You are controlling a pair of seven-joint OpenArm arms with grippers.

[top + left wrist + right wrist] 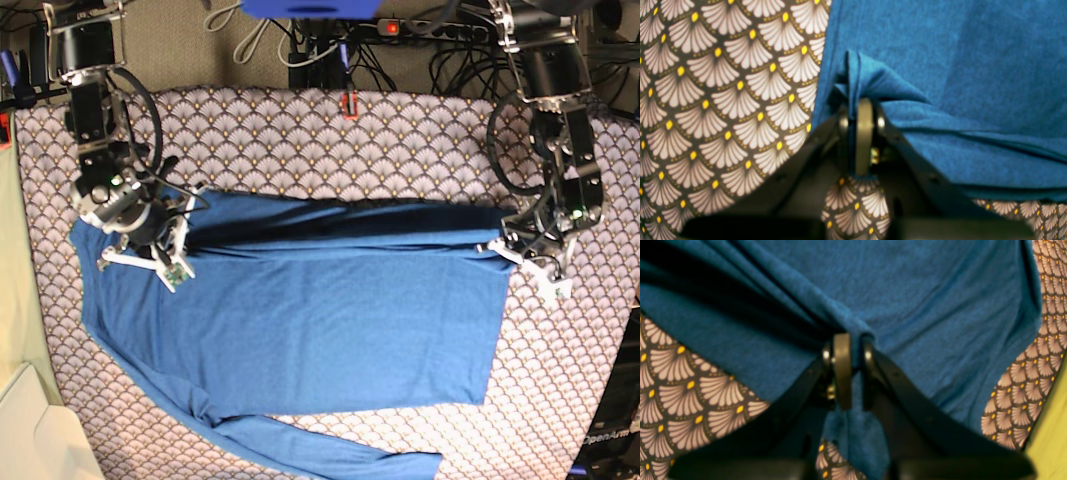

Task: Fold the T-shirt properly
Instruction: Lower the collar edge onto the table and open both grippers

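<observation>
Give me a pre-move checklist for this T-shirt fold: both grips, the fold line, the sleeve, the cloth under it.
1. Left gripper pinches the T-shirt edge: ok, jaws shut on a bunched fold.
2. Right gripper holds fabric: ok, bunched cloth sits pinched between its jaws.
3. Folded strip between the grippers lies straight: ok in the base view.
4. Sleeve tucked in: not ok, it trails at the near edge.
5. Patterned tablecloth flat: ok.
</observation>
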